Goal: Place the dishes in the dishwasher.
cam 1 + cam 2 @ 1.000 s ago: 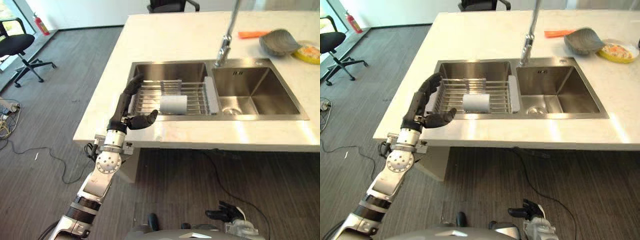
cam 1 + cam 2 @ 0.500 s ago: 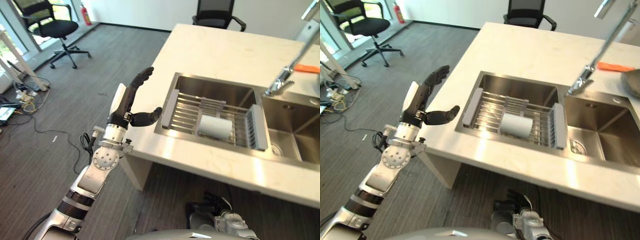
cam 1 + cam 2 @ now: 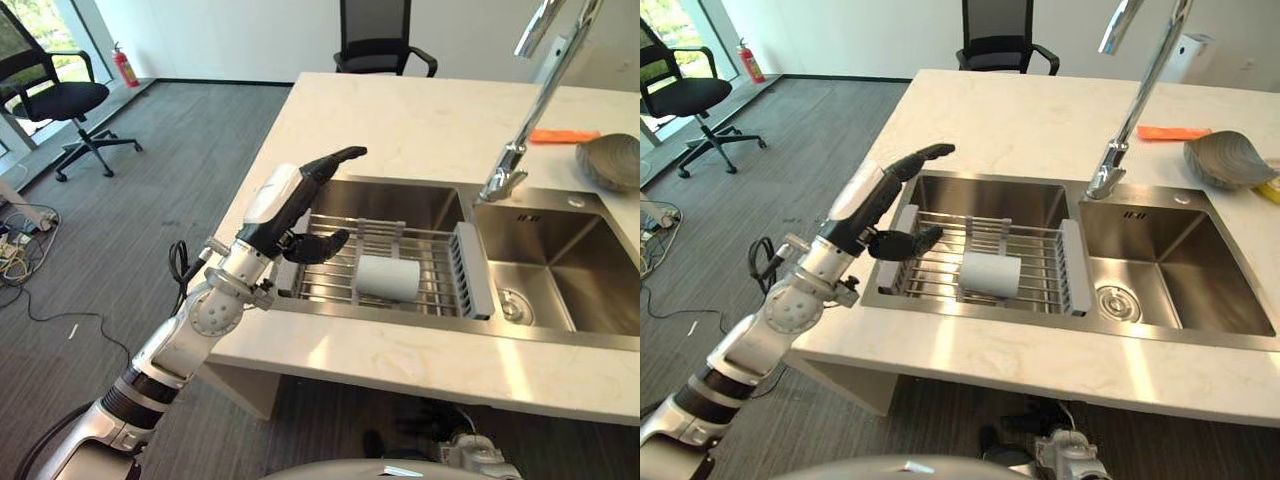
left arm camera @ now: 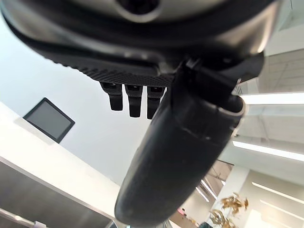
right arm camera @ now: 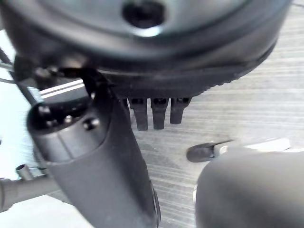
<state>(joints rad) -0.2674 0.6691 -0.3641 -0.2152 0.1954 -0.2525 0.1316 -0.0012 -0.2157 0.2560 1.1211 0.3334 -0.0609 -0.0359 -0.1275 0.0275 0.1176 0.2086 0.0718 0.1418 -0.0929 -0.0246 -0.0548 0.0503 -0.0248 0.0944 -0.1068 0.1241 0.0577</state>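
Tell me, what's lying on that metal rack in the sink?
A white cup lies on its side on the metal rack. Its inside is out of sight. The left hand hangs open nearby.

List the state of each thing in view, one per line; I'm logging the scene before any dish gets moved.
Left robot hand: open, fingers straight, raised over the sink's left end, holding nothing.
Right robot hand: open, hanging low over the floor.
Cup: lying on its side in the rack.
Rack: sitting in the left sink basin.
Right basin: no dishes inside.
Grey bowl: on the counter, tilted.
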